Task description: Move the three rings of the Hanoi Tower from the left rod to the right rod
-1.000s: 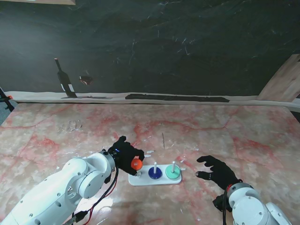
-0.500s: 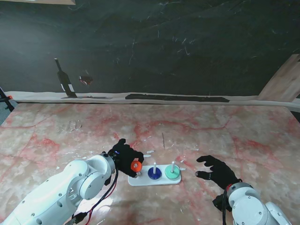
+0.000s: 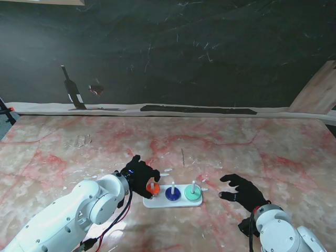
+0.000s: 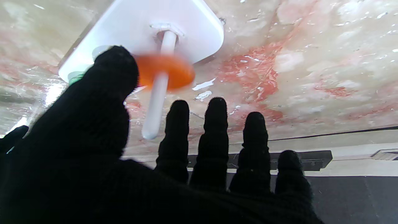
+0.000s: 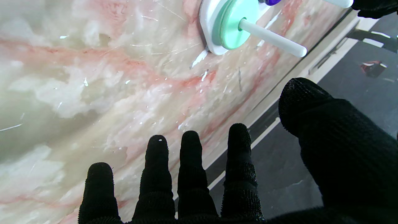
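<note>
Orange ring (image 4: 164,71) blurred on left rod (image 4: 158,96); left hand (image 3: 137,176) spread; right hand (image 3: 242,192) spread; no writing legible.

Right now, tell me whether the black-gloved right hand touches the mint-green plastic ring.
Apart. The stand view shows bare marble table between the right hand and the green ring.

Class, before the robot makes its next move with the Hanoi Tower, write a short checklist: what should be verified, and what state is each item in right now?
1. Orange ring threaded on the left rod: ok, though blurred and not seated on the base.
2. Left hand has let go of the ring: ok; it is sliding down the rod.
3. Blue ring on the middle rod: ok.
4. Green ring seated on the right rod: ok.
5. Right hand open, away from the tower: ok.
</note>
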Available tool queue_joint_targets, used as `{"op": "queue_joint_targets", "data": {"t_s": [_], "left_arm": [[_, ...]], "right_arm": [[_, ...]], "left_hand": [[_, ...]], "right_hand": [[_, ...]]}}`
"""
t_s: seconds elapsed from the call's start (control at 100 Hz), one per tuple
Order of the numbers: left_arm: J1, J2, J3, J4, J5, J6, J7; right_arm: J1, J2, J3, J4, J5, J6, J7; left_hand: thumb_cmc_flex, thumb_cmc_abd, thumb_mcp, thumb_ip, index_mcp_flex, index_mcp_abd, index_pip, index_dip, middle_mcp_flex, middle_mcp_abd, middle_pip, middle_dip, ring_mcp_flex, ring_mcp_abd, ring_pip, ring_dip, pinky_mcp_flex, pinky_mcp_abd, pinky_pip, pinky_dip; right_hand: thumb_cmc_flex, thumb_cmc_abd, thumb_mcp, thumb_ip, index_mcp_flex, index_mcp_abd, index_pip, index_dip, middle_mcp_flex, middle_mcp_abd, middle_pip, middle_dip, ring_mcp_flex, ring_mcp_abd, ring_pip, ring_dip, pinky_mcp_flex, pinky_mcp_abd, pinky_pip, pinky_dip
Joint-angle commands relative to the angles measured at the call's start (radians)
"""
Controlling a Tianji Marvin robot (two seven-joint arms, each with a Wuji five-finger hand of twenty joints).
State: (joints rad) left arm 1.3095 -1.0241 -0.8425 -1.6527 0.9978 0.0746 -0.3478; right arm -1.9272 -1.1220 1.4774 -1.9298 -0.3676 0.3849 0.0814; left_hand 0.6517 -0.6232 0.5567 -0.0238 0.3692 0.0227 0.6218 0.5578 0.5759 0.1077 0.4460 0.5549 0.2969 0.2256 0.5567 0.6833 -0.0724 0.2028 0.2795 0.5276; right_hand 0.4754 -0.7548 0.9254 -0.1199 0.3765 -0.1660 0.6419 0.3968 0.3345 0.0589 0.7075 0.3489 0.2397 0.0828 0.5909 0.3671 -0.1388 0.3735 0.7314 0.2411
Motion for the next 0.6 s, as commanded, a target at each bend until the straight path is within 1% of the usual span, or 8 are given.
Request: {"op": "queue_joint_targets", "data": {"t_s": [0.0, 0.07, 0.11, 0.32, 0.35, 0.46, 0.51, 0.59], "left_arm": [[0.004, 0.0, -0.004, -0.002, 0.0, 0.003, -0.001], [0.005, -0.001, -0.005, -0.002, -0.001, 0.003, 0.0], [0.006, -0.001, -0.005, -0.003, 0.0, 0.003, 0.001], [0.021, -0.003, -0.016, -0.008, 0.001, 0.007, 0.019], [0.025, -0.004, -0.018, -0.01, 0.001, 0.007, 0.024], [0.037, -0.007, -0.024, -0.015, 0.004, 0.012, 0.05], [0.043, -0.01, -0.026, -0.014, 0.003, 0.013, 0.068], [0.05, -0.013, -0.026, -0.016, -0.001, 0.013, 0.088]], "right_arm": [[-0.005, 0.001, -0.004, -0.002, -0.003, -0.002, 0.003], [-0.005, 0.001, -0.004, -0.002, -0.002, -0.002, 0.003], [-0.005, 0.001, -0.004, -0.002, -0.002, -0.002, 0.004], [-0.004, 0.001, -0.005, -0.002, -0.002, -0.001, 0.005], [-0.004, 0.001, -0.005, -0.002, -0.003, -0.001, 0.005], [-0.004, 0.001, -0.005, -0.002, -0.003, -0.002, 0.006], [-0.004, 0.001, -0.004, -0.002, -0.003, -0.003, 0.006], [-0.005, 0.001, -0.004, -0.002, -0.004, -0.002, 0.005]], "left_hand": [[-0.019, -0.034, 0.028, -0.003, -0.031, 0.023, -0.017, -0.024, -0.038, 0.046, -0.022, -0.018, -0.036, 0.004, -0.017, -0.009, -0.019, -0.002, -0.023, 0.016], [-0.024, -0.043, 0.022, -0.007, -0.043, 0.038, -0.026, -0.033, -0.056, 0.054, -0.031, -0.03, -0.044, 0.005, -0.022, -0.012, -0.021, -0.001, -0.029, 0.019], [-0.024, -0.044, 0.013, -0.012, -0.055, 0.048, -0.035, -0.051, -0.072, 0.07, -0.036, -0.051, -0.053, 0.005, -0.026, -0.017, -0.019, -0.002, -0.047, 0.025], [-0.053, -0.049, -0.017, -0.026, -0.101, 0.08, -0.064, -0.076, -0.13, 0.088, -0.058, -0.08, -0.09, 0.013, -0.052, -0.034, -0.033, -0.001, -0.079, 0.033], [-0.049, -0.042, -0.038, -0.032, -0.104, 0.084, -0.071, -0.09, -0.143, 0.089, -0.057, -0.093, -0.096, 0.013, -0.062, -0.043, -0.029, -0.001, -0.101, 0.043], [-0.06, -0.026, -0.06, -0.033, -0.128, 0.089, -0.079, -0.098, -0.174, 0.092, -0.063, -0.103, -0.115, 0.013, -0.07, -0.049, -0.028, 0.0, -0.116, 0.05], [-0.052, -0.003, -0.106, -0.031, -0.138, 0.094, -0.082, -0.106, -0.195, 0.1, -0.063, -0.11, -0.127, 0.013, -0.08, -0.057, -0.02, 0.001, -0.141, 0.042], [-0.05, 0.01, -0.133, -0.027, -0.158, 0.117, -0.106, -0.124, -0.251, 0.108, -0.074, -0.116, -0.15, 0.014, -0.087, -0.06, -0.018, 0.003, -0.159, 0.029]], "right_hand": [[0.009, 0.002, -0.017, 0.034, -0.037, 0.009, 0.011, -0.005, -0.019, -0.002, 0.01, 0.004, -0.005, 0.005, 0.005, 0.008, -0.004, -0.012, 0.02, 0.025], [0.008, 0.002, -0.017, 0.034, -0.038, 0.01, 0.011, -0.005, -0.018, -0.001, 0.011, 0.005, -0.005, 0.005, 0.005, 0.008, -0.004, -0.012, 0.019, 0.025], [0.008, 0.002, -0.018, 0.034, -0.037, 0.01, 0.011, -0.005, -0.018, -0.001, 0.011, 0.005, -0.005, 0.005, 0.005, 0.008, -0.004, -0.012, 0.019, 0.025], [0.009, 0.001, -0.017, 0.034, -0.038, 0.01, 0.011, -0.005, -0.018, -0.002, 0.011, 0.005, -0.005, 0.006, 0.005, 0.008, -0.004, -0.011, 0.019, 0.024], [0.009, 0.001, -0.017, 0.034, -0.037, 0.01, 0.011, -0.005, -0.018, -0.002, 0.01, 0.004, -0.005, 0.005, 0.005, 0.008, -0.004, -0.011, 0.019, 0.024], [0.009, 0.0, -0.017, 0.034, -0.037, 0.01, 0.011, -0.005, -0.019, -0.002, 0.01, 0.004, -0.005, 0.005, 0.005, 0.008, -0.004, -0.011, 0.019, 0.024], [0.008, 0.001, -0.017, 0.034, -0.037, 0.009, 0.011, -0.005, -0.019, -0.002, 0.01, 0.004, -0.005, 0.005, 0.005, 0.008, -0.004, -0.011, 0.019, 0.024], [0.008, 0.001, -0.016, 0.034, -0.037, 0.01, 0.011, -0.005, -0.019, -0.001, 0.01, 0.004, -0.005, 0.006, 0.005, 0.008, -0.004, -0.011, 0.019, 0.024]]}}
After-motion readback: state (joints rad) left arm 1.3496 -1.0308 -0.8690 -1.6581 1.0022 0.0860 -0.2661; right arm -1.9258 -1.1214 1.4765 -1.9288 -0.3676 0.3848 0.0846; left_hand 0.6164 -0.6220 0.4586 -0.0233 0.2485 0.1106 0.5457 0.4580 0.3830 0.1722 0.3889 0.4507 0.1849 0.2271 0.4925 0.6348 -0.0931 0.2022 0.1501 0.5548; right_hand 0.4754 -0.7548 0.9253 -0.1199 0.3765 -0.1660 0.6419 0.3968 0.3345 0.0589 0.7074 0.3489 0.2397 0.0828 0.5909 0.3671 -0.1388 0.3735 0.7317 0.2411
